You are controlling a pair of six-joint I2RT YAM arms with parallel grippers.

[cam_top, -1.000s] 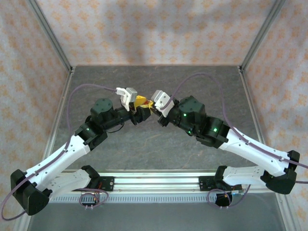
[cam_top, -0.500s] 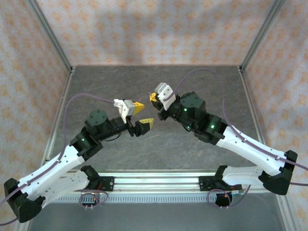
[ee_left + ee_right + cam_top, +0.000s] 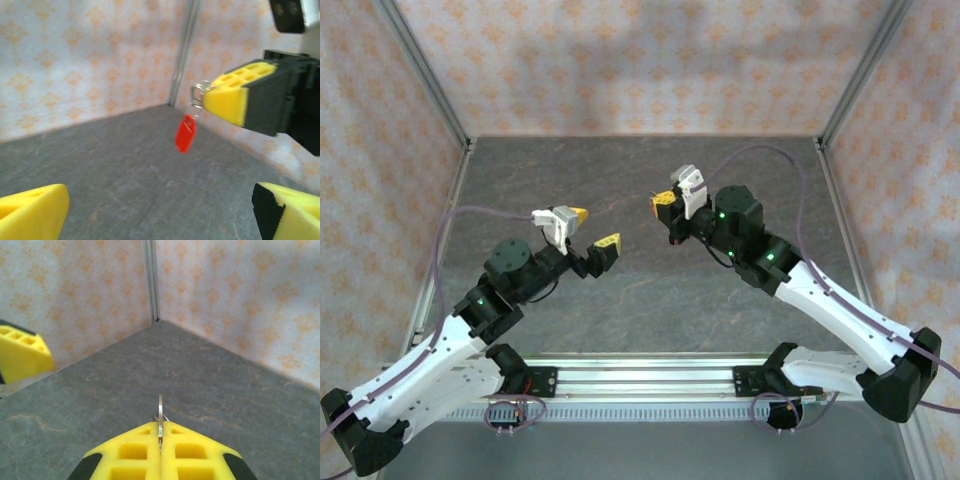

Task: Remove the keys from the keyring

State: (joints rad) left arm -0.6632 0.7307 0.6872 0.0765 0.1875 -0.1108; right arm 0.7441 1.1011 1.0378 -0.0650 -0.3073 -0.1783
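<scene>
The right gripper [image 3: 662, 201] was clenched on the metal keyring [image 3: 160, 412], its yellow fingers pressed together with the thin ring standing on edge between their tips, held in the air over the dark stone-patterned table [image 3: 620, 170]. In the left wrist view a small red key [image 3: 185, 133], blurred, hung from that ring just below the fingertips. The left gripper [image 3: 593, 228] was released, jaws wide apart and holding nothing, facing the right one across a gap.
</scene>
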